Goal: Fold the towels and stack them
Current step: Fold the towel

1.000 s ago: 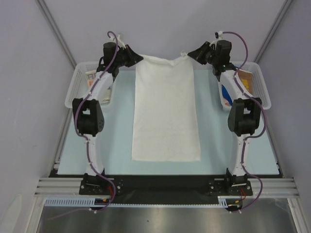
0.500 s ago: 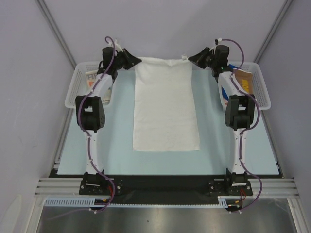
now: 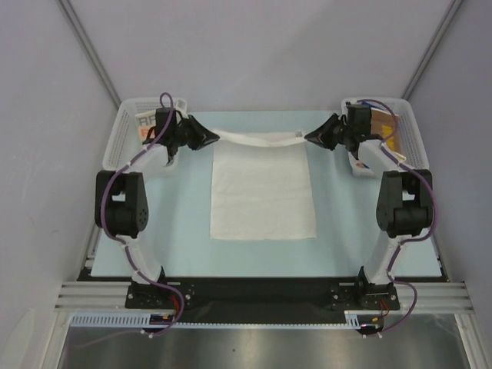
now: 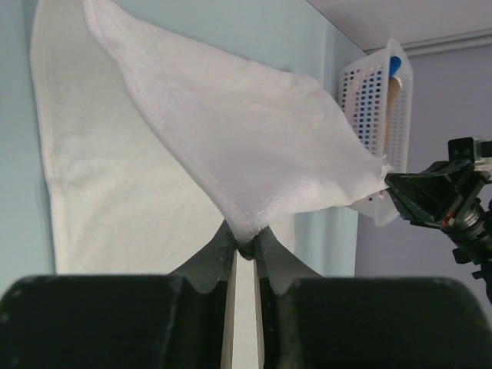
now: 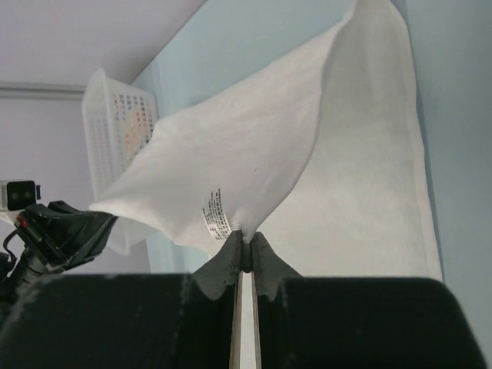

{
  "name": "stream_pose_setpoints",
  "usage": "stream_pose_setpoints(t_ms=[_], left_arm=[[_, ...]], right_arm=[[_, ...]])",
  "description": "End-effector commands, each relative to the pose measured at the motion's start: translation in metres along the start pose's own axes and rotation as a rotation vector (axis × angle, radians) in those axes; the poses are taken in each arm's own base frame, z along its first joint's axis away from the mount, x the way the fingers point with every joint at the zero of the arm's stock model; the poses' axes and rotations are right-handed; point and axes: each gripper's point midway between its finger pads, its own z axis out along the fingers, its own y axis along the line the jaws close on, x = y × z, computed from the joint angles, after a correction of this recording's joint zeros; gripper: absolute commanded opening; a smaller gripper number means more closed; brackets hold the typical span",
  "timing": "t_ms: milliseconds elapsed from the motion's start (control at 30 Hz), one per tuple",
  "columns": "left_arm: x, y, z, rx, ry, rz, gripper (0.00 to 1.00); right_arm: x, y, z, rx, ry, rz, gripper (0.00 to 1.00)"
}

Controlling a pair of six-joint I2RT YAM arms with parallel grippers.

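A plain white towel [image 3: 263, 196] lies on the pale blue table, its far edge lifted in a sagging band between both grippers. My left gripper [image 3: 213, 138] is shut on the far left corner, and my right gripper [image 3: 310, 138] is shut on the far right corner. In the left wrist view, the towel [image 4: 231, 131] rises from the pinched tips of the left gripper [image 4: 244, 244]. The right wrist view shows the right gripper [image 5: 244, 247] clamping the towel [image 5: 254, 146] beside its printed label [image 5: 216, 214].
A white mesh basket [image 3: 123, 142] at the far left holds a cream towel with orange letters [image 3: 144, 123]. Another white mesh basket [image 3: 407, 127] at the far right holds a brown towel [image 3: 384, 123]. Grey walls close in the far side.
Both arms have drawn back toward the near side and come lower, carrying the towel's far edge with them. The towel's near edge slid slightly away from the bases.
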Motion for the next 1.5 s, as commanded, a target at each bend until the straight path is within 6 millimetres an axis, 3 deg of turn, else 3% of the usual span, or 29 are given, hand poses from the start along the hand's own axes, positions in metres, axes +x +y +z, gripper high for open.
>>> stream_pose_setpoints(t_ms=[0,67,133,300,433,633,867,1467], left_arm=[[0.014,-0.013,-0.031,-0.008,0.005,-0.041,0.0],[0.038,0.002,-0.042,-0.049,0.039,-0.077,0.0],[0.064,0.023,-0.05,-0.1,0.07,-0.112,0.0],[0.106,0.035,-0.075,-0.151,0.123,-0.118,0.0],[0.132,0.045,-0.093,-0.186,0.157,-0.109,0.01],[0.16,0.05,-0.106,-0.198,0.242,-0.082,0.03],[0.19,0.058,-0.111,-0.205,0.331,-0.063,0.04],[0.206,0.06,-0.124,-0.193,0.368,-0.044,0.02]], right_arm=[[0.013,0.009,-0.034,0.008,-0.013,-0.028,0.0],[0.038,-0.011,-0.04,0.05,0.031,-0.01,0.0],[0.055,-0.016,-0.048,0.066,0.055,-0.018,0.0],[0.113,-0.044,-0.061,0.141,0.163,-0.018,0.0],[0.143,-0.057,-0.073,0.168,0.21,-0.019,0.0],[0.159,-0.071,-0.091,0.212,0.23,-0.033,0.0],[0.161,-0.084,-0.104,0.265,0.239,-0.066,0.0],[0.174,-0.071,-0.134,0.269,0.23,-0.118,0.0]])
